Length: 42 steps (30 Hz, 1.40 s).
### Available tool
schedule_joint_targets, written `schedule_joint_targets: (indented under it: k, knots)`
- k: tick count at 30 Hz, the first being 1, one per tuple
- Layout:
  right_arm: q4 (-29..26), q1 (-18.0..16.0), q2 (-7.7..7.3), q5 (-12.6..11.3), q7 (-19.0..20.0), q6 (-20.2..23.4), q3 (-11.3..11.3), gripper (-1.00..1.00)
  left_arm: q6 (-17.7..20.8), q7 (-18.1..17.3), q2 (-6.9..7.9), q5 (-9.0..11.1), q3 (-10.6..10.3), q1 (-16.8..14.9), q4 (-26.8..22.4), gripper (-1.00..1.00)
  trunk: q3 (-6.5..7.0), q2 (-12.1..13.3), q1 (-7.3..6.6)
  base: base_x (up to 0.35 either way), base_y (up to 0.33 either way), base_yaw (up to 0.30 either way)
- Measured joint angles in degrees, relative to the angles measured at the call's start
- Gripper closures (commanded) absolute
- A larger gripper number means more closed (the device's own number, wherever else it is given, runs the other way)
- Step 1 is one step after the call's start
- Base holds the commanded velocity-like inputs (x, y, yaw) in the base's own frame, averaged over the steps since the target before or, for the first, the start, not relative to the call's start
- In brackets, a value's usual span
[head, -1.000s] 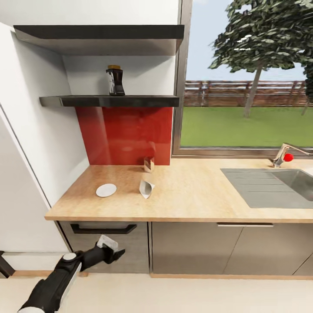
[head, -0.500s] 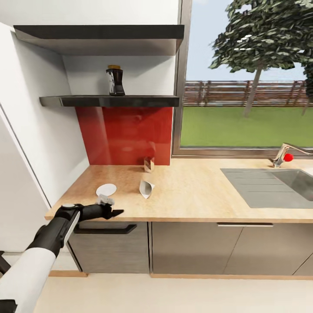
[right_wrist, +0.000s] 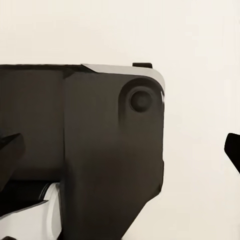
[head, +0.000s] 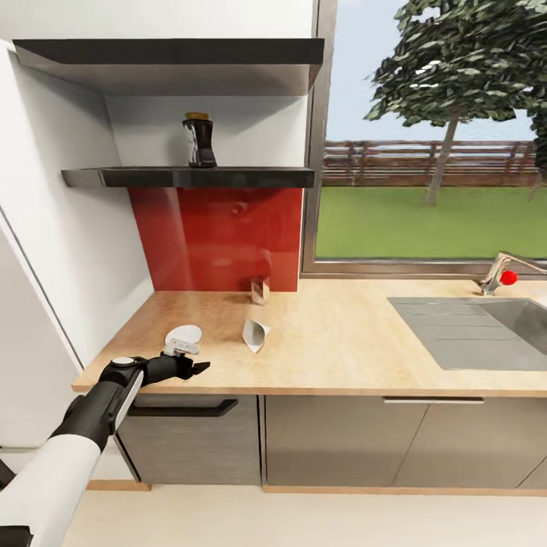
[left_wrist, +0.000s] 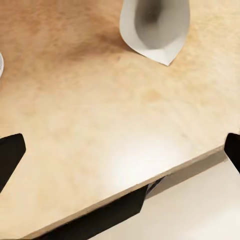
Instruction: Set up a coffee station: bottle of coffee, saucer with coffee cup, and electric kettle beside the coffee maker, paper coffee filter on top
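1. Spanning the middle band of the head view, the wooden counter [head: 342, 342] runs from the white wall at the left to the steel sink [head: 486, 327] at the right edge.
2. Above it, in the upper left of the frame, a dark shelf [head: 190, 178] carries the bottle of coffee [head: 199, 140], standing upright over the red backsplash [head: 216, 235].
3. From the lower left corner the left arm reaches up to the counter's front edge, its tool [head: 196, 368] hovering just over that edge, in front of the saucer.
4. In the left wrist view this tool's two dark fingertips [left_wrist: 10, 155] sit at opposite sides of the picture, spread wide with nothing between them.
5. The right tool's fingertips [right_wrist: 10, 152] are likewise wide apart and empty in the right wrist view, over pale floor and a dark robot part.
6. Left of centre, the white saucer [head: 184, 335] lies flat on the counter.
7. Just right of it, the paper coffee filter [head: 256, 335] lies on its side.
8. Behind the filter, a small brown item [head: 260, 289] stands against the backsplash; what it is I cannot tell.
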Motion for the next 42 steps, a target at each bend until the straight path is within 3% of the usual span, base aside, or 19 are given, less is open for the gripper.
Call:
schedule_joint_targets:
  k: [7, 16, 25, 39, 42]
  knots:
    - [0.2, 0.0, -2.36, -0.4, 0.1, -0.1, -0.2, -1.0, 0.0, 0.1, -0.05, 0.0, 0.5, 0.0, 0.1, -1.0, 0.0, 0.0, 0.0, 0.316, 0.0, 0.0]
    - [3.8, 0.0, -2.26, -0.6, 0.1, -0.3, -0.3, -1.0, 0.0, 0.1, -0.06, 0.0, 0.3, 0.0, 0.1, -1.0, 0.0, 0.0, 0.02, 0.215, 0.0, -0.108]
    - [3.9, 0.0, -2.36, -0.6, 0.1, -0.3, -0.2, -1.0, -0.9, 0.2, -0.05, 0.0, 0.3, 0.0, 0.2, -1.0, 0.0, 0.0, 0.03, 0.01, 0.0, -0.232]
    - [3.9, 0.0, -2.09, -0.4, 0.2, -0.3, 0.0, -1.0, -1.2, 0.3, 0.25, -0.1, 0.4, 0.3, 1.1, -1.0, 0.0, 0.0, 0.03, 0.095, 0.0, -0.053]
    - [3.9, 0.0, -2.08, -0.3, 0.3, -0.3, 0.1, -1.0, -1.6, 2.1, 0.45, -0.1, 0.3, 0.4, 1.1, -1.0, 0.0, 0.0, 0.03, 0.001, 0.0, -0.003]
